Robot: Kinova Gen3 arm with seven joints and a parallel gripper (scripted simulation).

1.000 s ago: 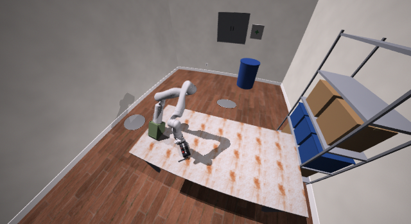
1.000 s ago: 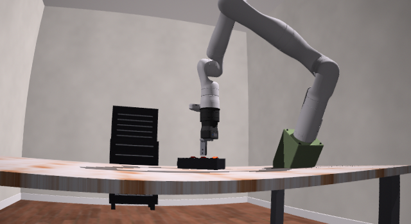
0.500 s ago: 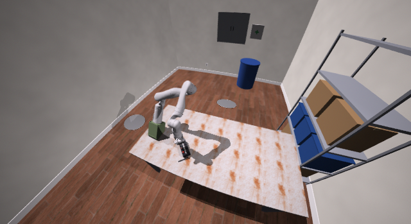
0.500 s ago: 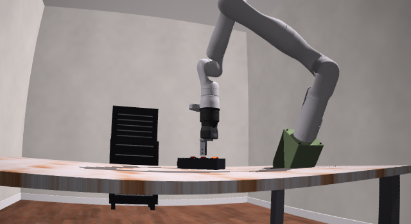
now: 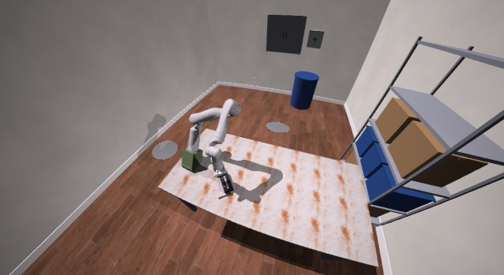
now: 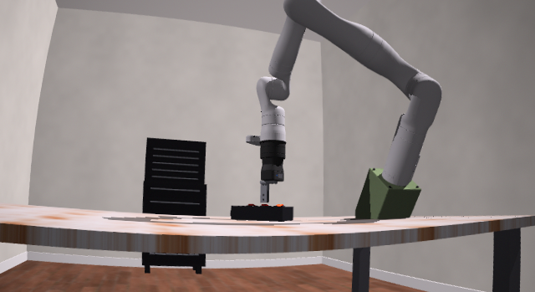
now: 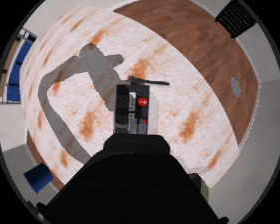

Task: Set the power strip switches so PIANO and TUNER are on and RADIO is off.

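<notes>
The black power strip lies flat on the table, the right way up, with red switches on its top. It also shows in the overhead view and in the wrist view, where one red switch stands out; labels are too small to read. My gripper is shut and empty, pointing straight down, its fingertips just above the strip's middle. In the wrist view the gripper body hides the strip's near end.
The arm's green base stands on the table to the right of the strip. A black cabinet is behind the table. A metal shelf with boxes stands off the table's far end. A blue barrel is in the corner.
</notes>
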